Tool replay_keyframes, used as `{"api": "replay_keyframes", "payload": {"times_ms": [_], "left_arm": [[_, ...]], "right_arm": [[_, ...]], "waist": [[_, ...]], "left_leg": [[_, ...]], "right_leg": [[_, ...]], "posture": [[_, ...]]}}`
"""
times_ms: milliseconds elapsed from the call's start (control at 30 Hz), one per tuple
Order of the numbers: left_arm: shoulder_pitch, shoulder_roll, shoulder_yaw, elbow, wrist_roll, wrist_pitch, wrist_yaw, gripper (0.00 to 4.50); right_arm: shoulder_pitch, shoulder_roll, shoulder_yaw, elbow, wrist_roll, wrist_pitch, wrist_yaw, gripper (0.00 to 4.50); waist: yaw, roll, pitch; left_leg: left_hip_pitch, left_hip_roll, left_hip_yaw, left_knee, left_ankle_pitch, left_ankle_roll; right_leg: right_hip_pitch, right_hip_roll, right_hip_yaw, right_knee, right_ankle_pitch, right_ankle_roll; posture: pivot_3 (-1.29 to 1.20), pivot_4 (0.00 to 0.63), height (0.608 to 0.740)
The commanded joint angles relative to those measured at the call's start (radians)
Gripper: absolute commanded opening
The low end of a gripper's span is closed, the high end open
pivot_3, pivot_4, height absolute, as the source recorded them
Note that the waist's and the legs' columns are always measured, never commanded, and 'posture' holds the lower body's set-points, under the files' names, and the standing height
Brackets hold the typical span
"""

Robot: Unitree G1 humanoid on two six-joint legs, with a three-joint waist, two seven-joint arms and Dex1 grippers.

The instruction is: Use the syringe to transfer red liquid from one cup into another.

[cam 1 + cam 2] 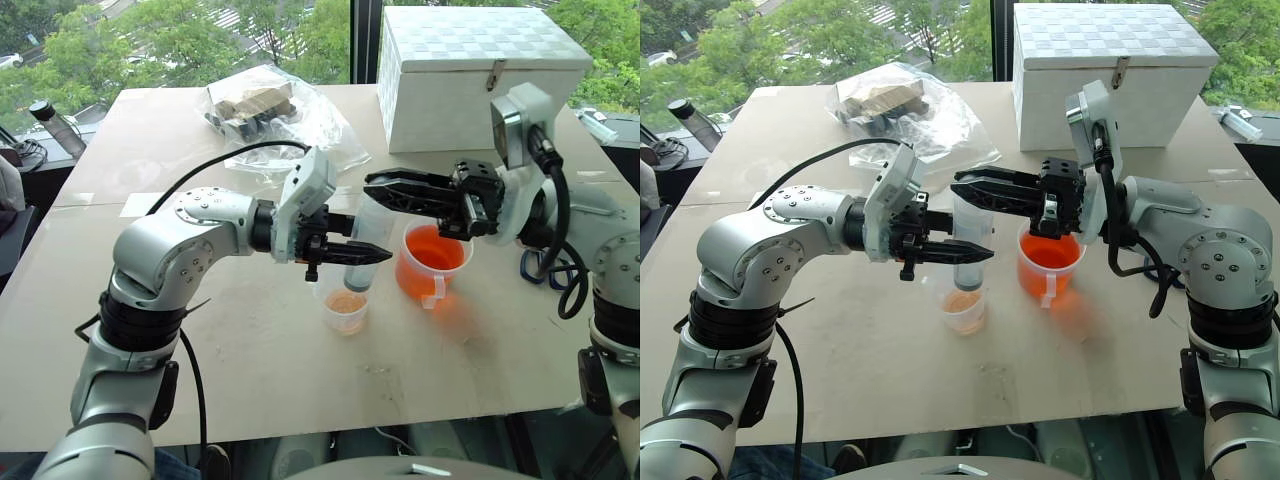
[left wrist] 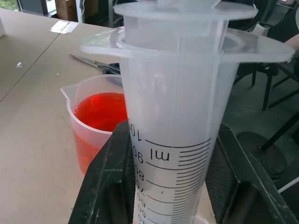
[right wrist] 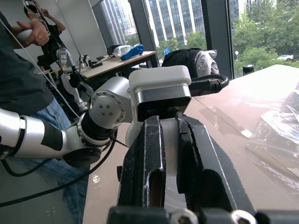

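Observation:
The syringe point(image 1: 372, 228) stands upright, its tip pointing down into the smaller clear beaker point(image 1: 345, 310), which holds a little red liquid point(image 1: 346, 301) at its bottom. My left gripper point(image 1: 373, 256) is shut on the syringe's barrel point(image 2: 180, 116), a black finger point(image 2: 107, 186) on each side of the printed scale. From the right, my right gripper point(image 1: 373, 185) is shut on the white plunger point(image 3: 170, 154) at the top. The larger handled cup point(image 1: 432, 262), part full of red liquid point(image 2: 100, 112), stands just right of the beaker.
A white box point(image 1: 480, 70) and a clear plastic bag point(image 1: 265, 110) of items sit at the back of the table point(image 1: 250, 370). Blue-handled scissors point(image 1: 545, 268) lie behind my right arm. A person point(image 3: 23, 70) stands near my left arm.

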Motion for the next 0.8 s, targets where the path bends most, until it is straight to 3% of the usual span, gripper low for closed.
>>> {"api": "replay_keyframes", "payload": {"times_ms": [33, 167, 200, 367, 500, 633, 800], "left_arm": [[-0.032, -0.002, 0.048, -0.034, -0.026, -0.033, 0.000, 1.35], [-0.028, 0.001, 0.050, -0.043, -0.031, -0.027, 0.002, 1.35], [-0.028, 0.002, 0.052, -0.045, -0.033, -0.024, 0.002, 1.35], [-0.027, 0.012, 0.074, -0.053, -0.080, 0.004, 0.002, 1.35], [-0.032, 0.022, 0.112, -0.050, -0.130, 0.037, 0.019, 1.35], [-0.049, 0.058, 0.164, -0.033, -0.170, 0.074, 0.035, 1.35], [-0.073, 0.181, 0.274, 0.017, -0.229, 0.159, 0.055, 1.35]], "right_arm": [[0.016, 0.009, 0.048, -0.027, 0.009, 0.044, 0.001, 0.02], [-0.018, 0.058, -0.031, 0.044, 0.133, 0.021, -0.044, 0.02], [-0.024, 0.060, -0.053, 0.052, 0.173, 0.020, -0.041, 0.88], [-0.032, 0.049, -0.123, 0.081, 0.298, -0.001, -0.062, 2.76], [-0.027, 0.020, -0.193, 0.120, 0.379, -0.022, -0.083, 2.76], [-0.003, -0.037, -0.251, 0.148, 0.355, -0.036, -0.081, 2.76], [0.122, -0.187, -0.333, 0.167, 0.280, -0.002, -0.030, 2.76]], "waist": [[0.000, 0.000, 0.000], [-0.001, 0.000, 0.000], [-0.001, 0.000, 0.000], [-0.001, 0.000, 0.000], [-0.001, 0.000, 0.000], [-0.001, 0.000, 0.001], [0.001, -0.001, 0.001]], "left_leg": [[0.000, 0.000, 0.000, 0.000, 0.000, 0.000], [0.000, 0.000, 0.000, 0.000, 0.000, 0.000], [0.000, 0.000, 0.000, 0.000, 0.000, 0.000], [0.000, 0.000, 0.000, 0.000, 0.000, 0.000], [0.000, 0.000, 0.000, -0.001, 0.000, 0.000], [0.000, 0.000, 0.000, 0.000, 0.000, 0.000], [-0.001, 0.000, 0.000, -0.001, 0.000, 0.000]], "right_leg": [[0.000, 0.000, 0.000, 0.000, 0.000, 0.000], [0.000, 0.000, 0.000, 0.000, 0.000, 0.000], [0.000, 0.000, 0.000, 0.000, 0.000, 0.000], [0.000, 0.000, 0.000, 0.000, 0.000, 0.000], [0.000, 0.000, 0.000, 0.000, 0.000, 0.000], [0.000, 0.000, 0.000, 0.000, 0.000, 0.000], [0.000, 0.000, 0.000, -0.001, 0.000, 0.000]], "posture": [[0.00, 0.150, 0.740], [0.00, 0.150, 0.740], [0.00, 0.150, 0.740], [0.00, 0.150, 0.740], [0.00, 0.150, 0.740], [0.00, 0.150, 0.740], [0.00, 0.150, 0.740]]}}
